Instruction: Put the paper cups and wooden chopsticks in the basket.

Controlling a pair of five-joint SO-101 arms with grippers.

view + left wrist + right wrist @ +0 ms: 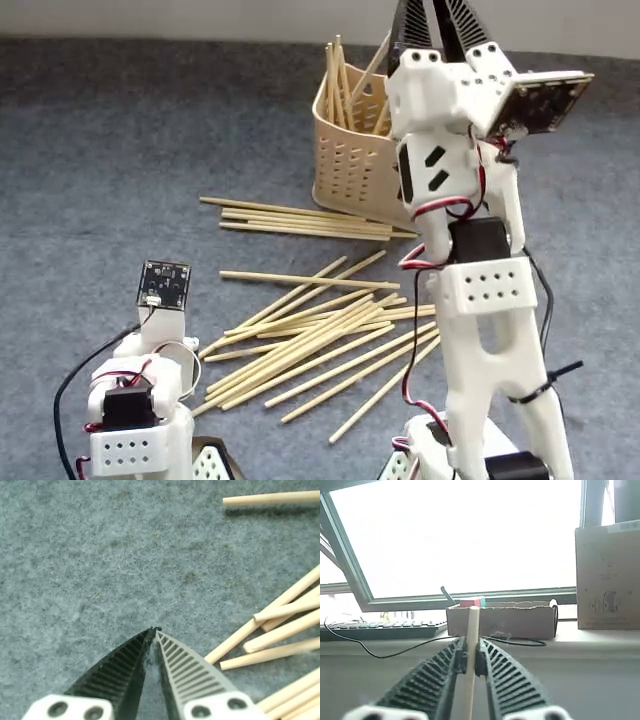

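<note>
From above, a grey counter (120, 150) carries a cream slotted basket (350, 170) standing upright toward the far side, with several wooden chopsticks (340, 85) sticking up out of it. A short row of sticks lies just in front of the basket, and a larger loose heap fans across the middle of the counter. The right arm (480, 300) stands tall beside the basket, with the right gripper (432, 25) raised above the basket's rim. The left arm (135, 420) sits low at the near edge, beside the heap. In the left wrist view, the left gripper (156, 630) is closed, its tips meeting with nothing between them, low over bare grey counter, with the ends of loose sticks lying just beside it. In the right wrist view, the right gripper is clamped on a single chopstick (472, 625) that rises upright between its fingers; beyond it are a window (460, 535), a cardboard box (500, 620) and a keyboard (380, 627).
</note>
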